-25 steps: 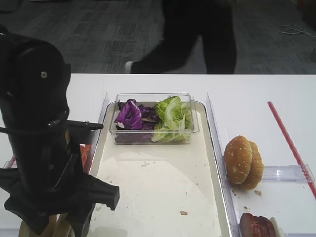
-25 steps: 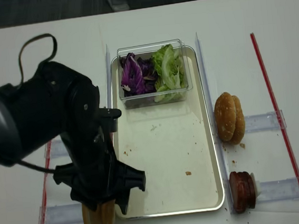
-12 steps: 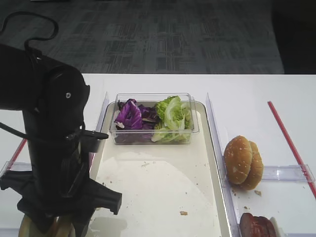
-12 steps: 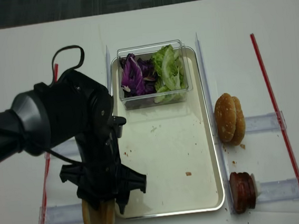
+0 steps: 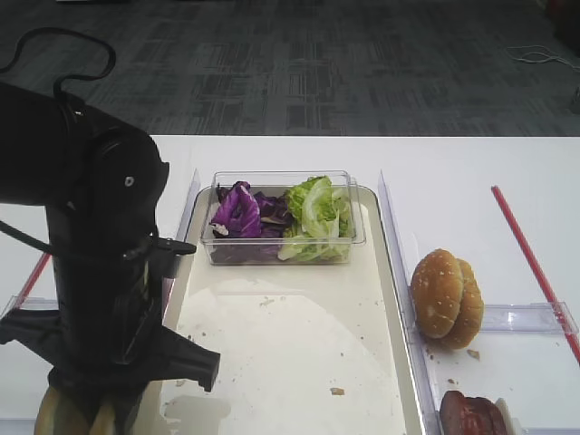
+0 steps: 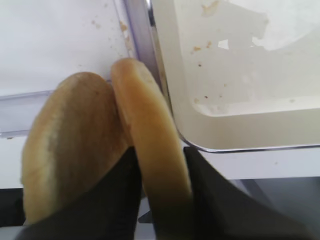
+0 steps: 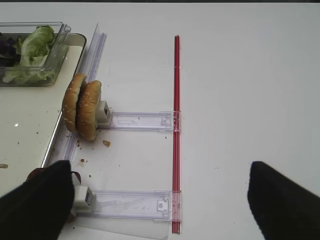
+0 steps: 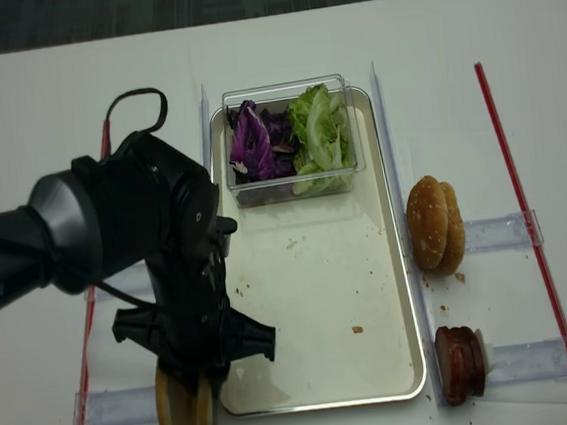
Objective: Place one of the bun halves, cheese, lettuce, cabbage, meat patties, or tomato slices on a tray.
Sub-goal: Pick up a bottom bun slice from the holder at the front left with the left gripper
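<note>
The left gripper stands at the near left corner of the tray, its two dark fingers set on either side of one of the bun halves, the one nearer the tray, and pressed against it. The second half stands on edge just beside it, touching it. Both halves rest outside the tray rim. A clear plastic box at the tray's far end holds the cabbage and the lettuce. The sesame buns stand on edge right of the tray, the meat patties nearer. The right gripper stands spread wide above the table, holding nothing.
</note>
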Available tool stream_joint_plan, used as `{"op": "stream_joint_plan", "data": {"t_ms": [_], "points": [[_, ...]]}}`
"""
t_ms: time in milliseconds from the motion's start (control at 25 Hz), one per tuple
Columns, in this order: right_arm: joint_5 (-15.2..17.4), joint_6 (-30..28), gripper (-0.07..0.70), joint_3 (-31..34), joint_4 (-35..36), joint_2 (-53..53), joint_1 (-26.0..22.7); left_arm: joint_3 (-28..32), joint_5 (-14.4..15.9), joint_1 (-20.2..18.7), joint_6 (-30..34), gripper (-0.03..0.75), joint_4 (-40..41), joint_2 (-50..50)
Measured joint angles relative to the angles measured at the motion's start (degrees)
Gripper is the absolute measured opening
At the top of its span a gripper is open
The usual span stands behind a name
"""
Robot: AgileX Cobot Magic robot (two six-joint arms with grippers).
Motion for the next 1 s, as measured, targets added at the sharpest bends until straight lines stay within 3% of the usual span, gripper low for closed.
{"op": "stream_joint_plan", "data": {"t_ms": [600, 1000], "points": [[0.00, 0.00, 0.692, 0.00, 0.00, 0.00, 0.00, 0.00, 0.99, 0.00, -2.06, 0.108, 2.85, 0.00], [0.00, 0.00, 0.692, 0.00, 0.00, 0.00, 0.00, -2.27, 2.99, 0.00, -2.18, 0.097, 3.79, 0.00]]}}
